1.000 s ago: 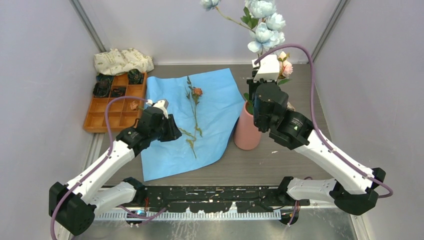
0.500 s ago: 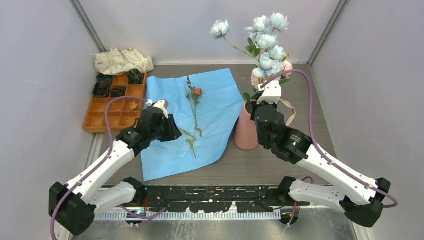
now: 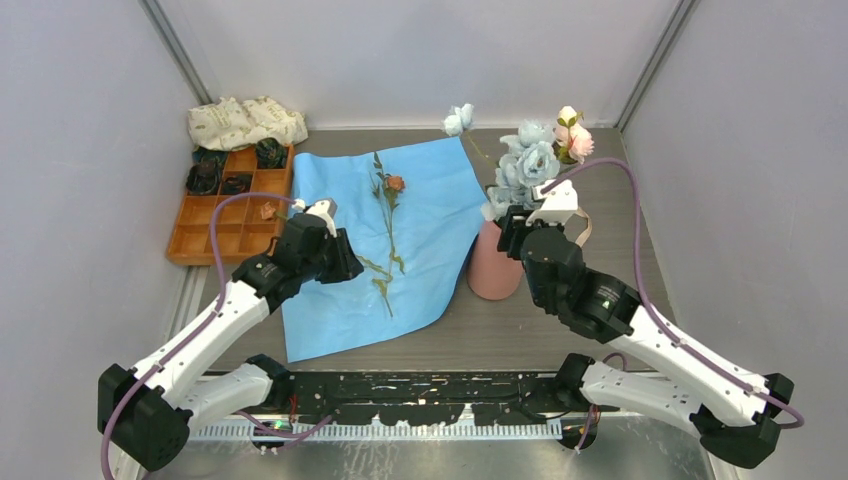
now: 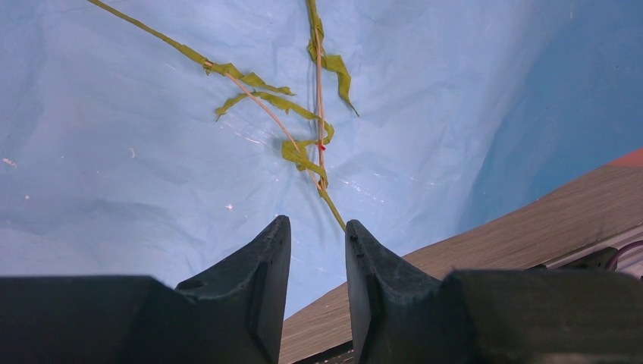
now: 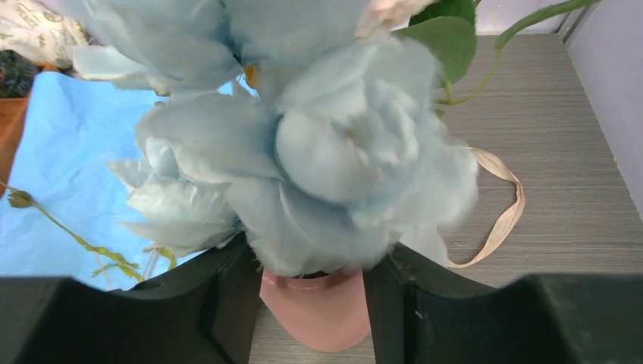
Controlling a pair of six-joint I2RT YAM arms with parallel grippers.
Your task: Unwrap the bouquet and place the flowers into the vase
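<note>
The bouquet lies unwrapped: its blue paper [image 3: 420, 215] is spread flat on the table. Two flowers with orange-brown blooms [image 3: 395, 183] and thin green stems lie on the paper. Pale blue and pink flowers [image 3: 530, 162] stand in the salmon-pink vase [image 3: 492, 268]. My right gripper [image 3: 515, 218] hangs open above the right side of the vase's rim [image 5: 315, 292], and the blue blooms [image 5: 334, 144] fill the view above its fingers [image 5: 227, 296]. Low over the paper's near part, my left gripper [image 4: 318, 235] is open and empty. One stem's end lies just beyond its tips.
An orange compartment tray [image 3: 215, 235] with dark items sits at the far left, and a cream patterned cloth [image 3: 245, 122] lies behind it. A beige ribbon [image 5: 504, 208] lies on the table to the right of the vase. Grey walls enclose the table.
My right arm has come down, lowering the blue and pink flowers into the vase, and its jaws have opened. The left arm has not moved.
</note>
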